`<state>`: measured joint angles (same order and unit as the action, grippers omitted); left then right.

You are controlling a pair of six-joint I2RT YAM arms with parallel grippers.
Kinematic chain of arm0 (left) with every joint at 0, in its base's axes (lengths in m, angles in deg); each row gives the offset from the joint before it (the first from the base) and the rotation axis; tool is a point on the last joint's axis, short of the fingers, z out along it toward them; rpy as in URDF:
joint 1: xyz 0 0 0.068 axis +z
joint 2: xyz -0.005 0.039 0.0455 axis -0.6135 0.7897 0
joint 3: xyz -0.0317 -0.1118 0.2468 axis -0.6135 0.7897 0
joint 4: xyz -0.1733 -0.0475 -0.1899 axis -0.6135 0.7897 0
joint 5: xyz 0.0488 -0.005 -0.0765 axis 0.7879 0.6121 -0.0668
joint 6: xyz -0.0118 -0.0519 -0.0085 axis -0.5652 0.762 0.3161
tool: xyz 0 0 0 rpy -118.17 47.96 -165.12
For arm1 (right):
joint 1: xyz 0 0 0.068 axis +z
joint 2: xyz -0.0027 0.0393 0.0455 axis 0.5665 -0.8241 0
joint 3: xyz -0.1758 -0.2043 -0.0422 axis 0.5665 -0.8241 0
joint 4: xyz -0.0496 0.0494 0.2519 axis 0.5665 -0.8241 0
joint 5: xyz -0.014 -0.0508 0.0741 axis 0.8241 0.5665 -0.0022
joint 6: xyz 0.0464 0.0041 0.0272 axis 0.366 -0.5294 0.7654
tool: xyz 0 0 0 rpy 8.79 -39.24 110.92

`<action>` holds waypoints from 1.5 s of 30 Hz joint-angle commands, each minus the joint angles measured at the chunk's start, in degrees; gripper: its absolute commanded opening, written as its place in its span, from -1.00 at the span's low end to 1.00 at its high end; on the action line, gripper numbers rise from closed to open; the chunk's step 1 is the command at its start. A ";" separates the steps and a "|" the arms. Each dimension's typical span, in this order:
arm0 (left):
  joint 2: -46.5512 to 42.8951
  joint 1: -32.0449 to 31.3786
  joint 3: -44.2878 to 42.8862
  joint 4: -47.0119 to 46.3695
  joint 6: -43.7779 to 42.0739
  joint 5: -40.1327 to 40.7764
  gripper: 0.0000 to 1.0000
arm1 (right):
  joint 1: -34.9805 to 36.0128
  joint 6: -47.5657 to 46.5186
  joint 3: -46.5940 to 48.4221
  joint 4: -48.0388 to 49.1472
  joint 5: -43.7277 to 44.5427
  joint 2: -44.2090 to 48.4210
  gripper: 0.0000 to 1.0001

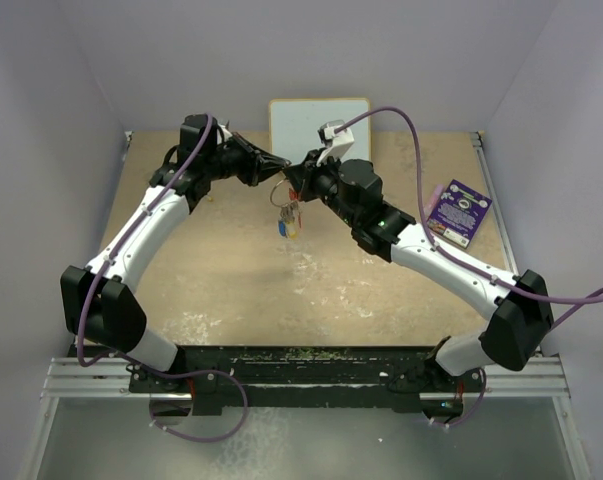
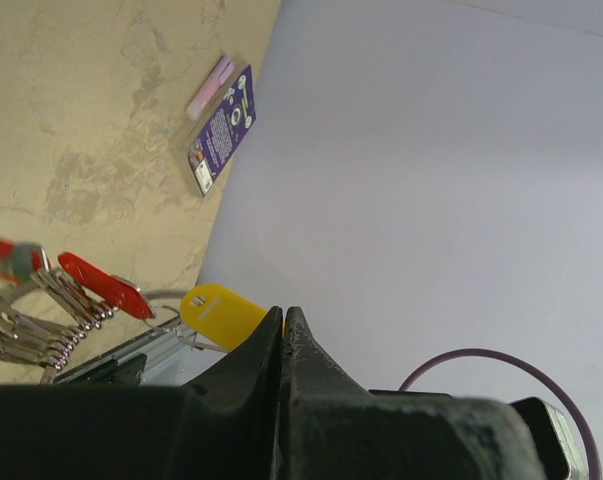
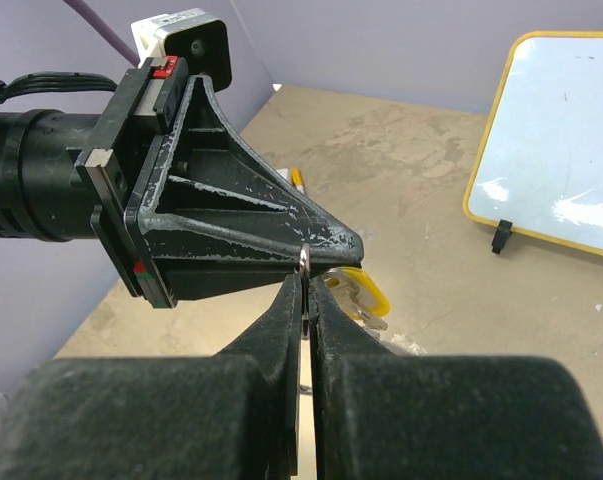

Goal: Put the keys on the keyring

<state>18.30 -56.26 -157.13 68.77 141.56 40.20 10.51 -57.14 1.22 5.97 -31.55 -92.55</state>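
Observation:
Both grippers meet above the middle of the table. My left gripper (image 1: 283,163) is shut; the yellow tag (image 2: 219,314) of a key shows just beyond its fingertips. My right gripper (image 1: 295,180) is shut on the thin silver keyring (image 3: 306,260), which shows edge-on between its fingertips (image 3: 306,282). A yellow-tagged key (image 3: 359,291) hangs just behind them. A bunch of keys with blue and yellow tags (image 1: 288,220) dangles below the ring. Red-tagged keys (image 2: 103,284) hang beside silver blades (image 2: 31,335).
A small whiteboard with a yellow frame (image 1: 318,125) leans at the back wall, also in the right wrist view (image 3: 561,140). A purple card (image 1: 458,212) lies at the right, also in the left wrist view (image 2: 221,130). Lilac walls enclose the table on three sides.

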 commanded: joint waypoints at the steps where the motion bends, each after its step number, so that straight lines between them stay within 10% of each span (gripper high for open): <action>1: -0.59 -0.78 -2.67 1.94 6.11 -0.04 -0.95 | 0.35 -0.42 2.68 5.07 2.19 0.56 -1.00; 45: -0.68 -1.14 -5.65 3.28 7.87 -0.41 -0.95 | 0.87 2.59 0.23 2.22 1.73 -1.44 -1.00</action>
<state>18.93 -56.39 -158.93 70.15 142.02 41.12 10.95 -55.46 1.17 6.45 -30.50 -93.55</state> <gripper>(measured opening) 0.029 0.005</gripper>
